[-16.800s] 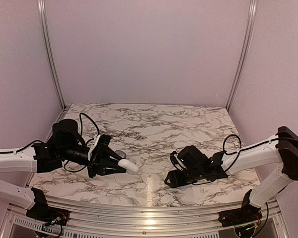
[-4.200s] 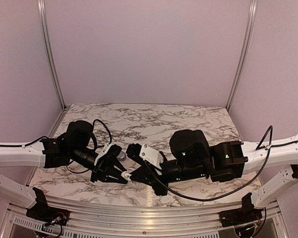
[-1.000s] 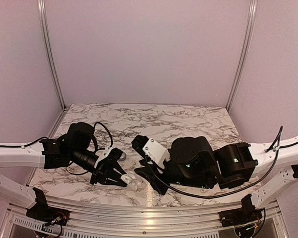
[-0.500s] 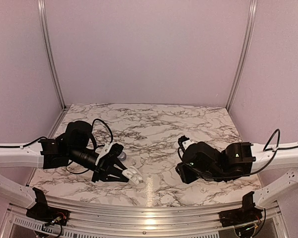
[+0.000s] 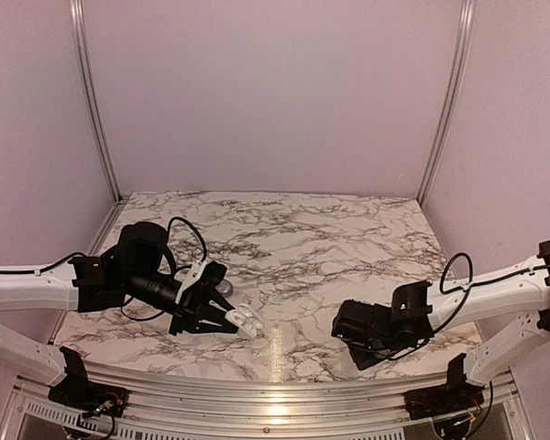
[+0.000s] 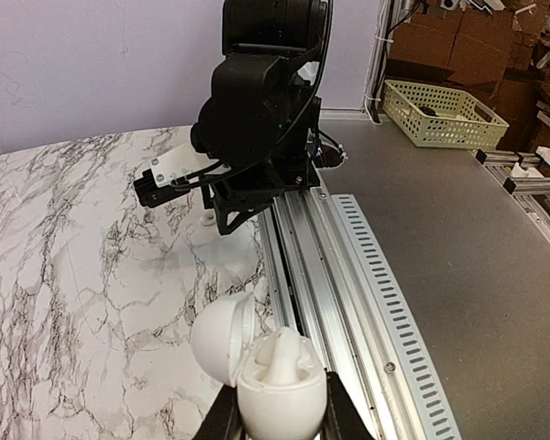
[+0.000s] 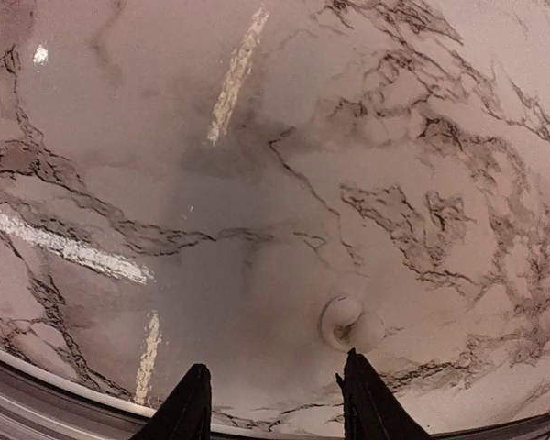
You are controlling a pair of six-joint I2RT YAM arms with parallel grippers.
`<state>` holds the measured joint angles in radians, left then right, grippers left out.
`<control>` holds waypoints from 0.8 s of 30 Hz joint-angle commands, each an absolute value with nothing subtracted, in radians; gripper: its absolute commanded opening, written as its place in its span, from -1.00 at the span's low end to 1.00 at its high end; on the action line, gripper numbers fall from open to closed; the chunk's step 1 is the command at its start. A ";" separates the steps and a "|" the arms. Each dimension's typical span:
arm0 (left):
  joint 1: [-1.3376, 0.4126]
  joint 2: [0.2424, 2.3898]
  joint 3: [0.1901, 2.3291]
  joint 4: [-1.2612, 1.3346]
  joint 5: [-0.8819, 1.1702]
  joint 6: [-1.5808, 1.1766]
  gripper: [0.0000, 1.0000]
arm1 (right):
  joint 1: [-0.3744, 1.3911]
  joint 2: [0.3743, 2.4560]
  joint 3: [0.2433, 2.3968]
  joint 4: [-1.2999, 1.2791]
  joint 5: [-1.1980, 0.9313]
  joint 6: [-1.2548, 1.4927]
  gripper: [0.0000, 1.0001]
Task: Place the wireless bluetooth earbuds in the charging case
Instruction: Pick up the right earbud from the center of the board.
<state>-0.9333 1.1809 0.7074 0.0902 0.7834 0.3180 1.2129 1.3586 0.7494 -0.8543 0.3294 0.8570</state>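
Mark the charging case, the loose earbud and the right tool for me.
charging case (image 6: pixel 280 403): left wrist view, front of lower shell.
loose earbud (image 7: pixel 348 323): right wrist view, its rounded body.
right tool (image 7: pixel 275 362): right wrist view, midway between fingertips.

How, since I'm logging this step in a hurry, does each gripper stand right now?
Left gripper: shut on the small white oval charging case.
Right gripper: open, holding nothing.

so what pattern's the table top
The table top is white marble with dark grey veins, clearest in right wrist view.
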 commanded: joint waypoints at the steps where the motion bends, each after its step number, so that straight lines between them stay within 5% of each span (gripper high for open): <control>1: -0.928 1.164 0.714 0.120 0.780 0.313 -1.00 | 1.205 1.396 0.742 -0.900 0.307 0.891 -0.13; 16: -0.928 1.164 0.715 0.120 0.779 0.311 -1.00 | 1.151 1.482 0.708 -0.870 0.344 0.859 -0.14; 24: -0.928 1.158 0.713 0.120 0.779 0.308 -1.00 | 1.132 1.471 0.702 -0.886 0.389 0.889 -0.49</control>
<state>-0.9333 1.1797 0.7074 0.0910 0.7761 0.3172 1.1408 1.4605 0.7082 -0.8852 0.3653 0.8646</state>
